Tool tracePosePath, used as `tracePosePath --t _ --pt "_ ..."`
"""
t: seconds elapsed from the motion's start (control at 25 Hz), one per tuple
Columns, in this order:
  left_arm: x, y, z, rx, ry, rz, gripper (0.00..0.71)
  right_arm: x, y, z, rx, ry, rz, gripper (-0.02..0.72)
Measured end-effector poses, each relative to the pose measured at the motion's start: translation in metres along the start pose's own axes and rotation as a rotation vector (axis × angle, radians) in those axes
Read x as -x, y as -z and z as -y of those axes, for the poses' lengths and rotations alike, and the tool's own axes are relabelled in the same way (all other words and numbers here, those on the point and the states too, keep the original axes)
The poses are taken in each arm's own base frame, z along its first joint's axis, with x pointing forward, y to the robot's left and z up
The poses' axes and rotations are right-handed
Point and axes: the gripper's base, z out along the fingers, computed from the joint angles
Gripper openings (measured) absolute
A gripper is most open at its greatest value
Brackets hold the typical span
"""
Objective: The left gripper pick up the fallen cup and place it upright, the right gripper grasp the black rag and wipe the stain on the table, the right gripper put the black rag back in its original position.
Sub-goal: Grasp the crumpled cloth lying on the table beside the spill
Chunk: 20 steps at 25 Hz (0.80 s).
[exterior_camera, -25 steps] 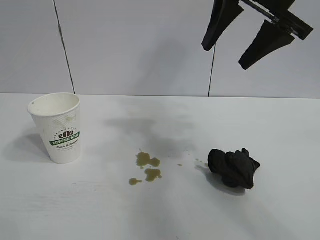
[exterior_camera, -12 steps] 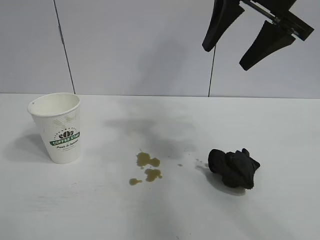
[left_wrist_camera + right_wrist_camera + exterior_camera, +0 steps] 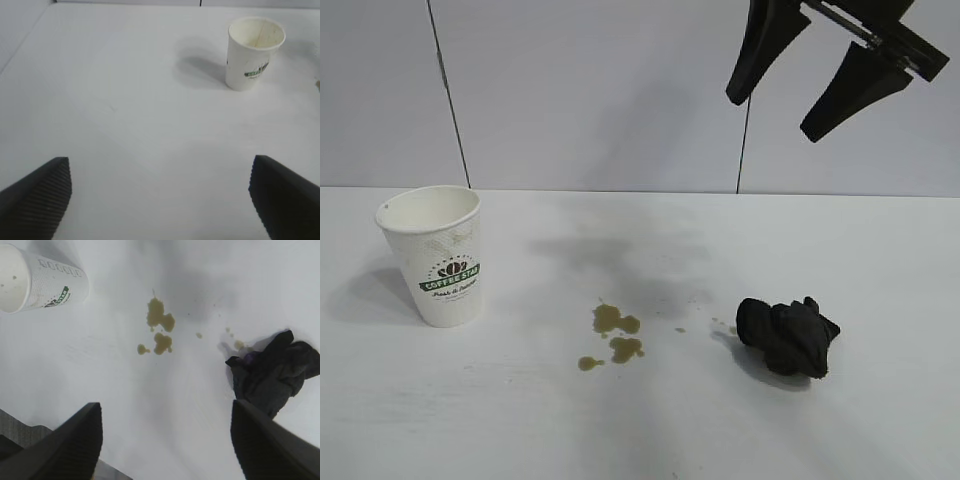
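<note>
On the white worktop [image 3: 880, 260] the cup [image 3: 437, 255] already stands upright at the left, so the left end effector [image 3: 160, 200], spread wide and empty, sits well clear of it. High above, the right end effector [image 3: 832, 68] hangs with fingers apart, holding nothing, likely poised to descend for the black rag [image 3: 786, 336], which lies just right of the stain [image 3: 615, 334].

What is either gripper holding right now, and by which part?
Nothing. The right gripper hangs open above the black rag; the left gripper is open, away from the cup.
</note>
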Motion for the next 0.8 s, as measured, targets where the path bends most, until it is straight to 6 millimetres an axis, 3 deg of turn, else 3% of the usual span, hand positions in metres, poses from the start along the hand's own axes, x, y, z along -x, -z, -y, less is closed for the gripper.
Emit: tracePosePath --t 0.44,0.8 --pt "0.0 -0.001 -0.003 -0.01 -0.015 0.007 0.694 -0.001 -0.007 0.013 -0.108 0.078 -0.048 0.495" --pt "0.0 -0.001 -0.003 -0.011 -0.013 0.012 0.694 0.01 -0.083 0.048 -0.145 0.036 -0.192 0.495"
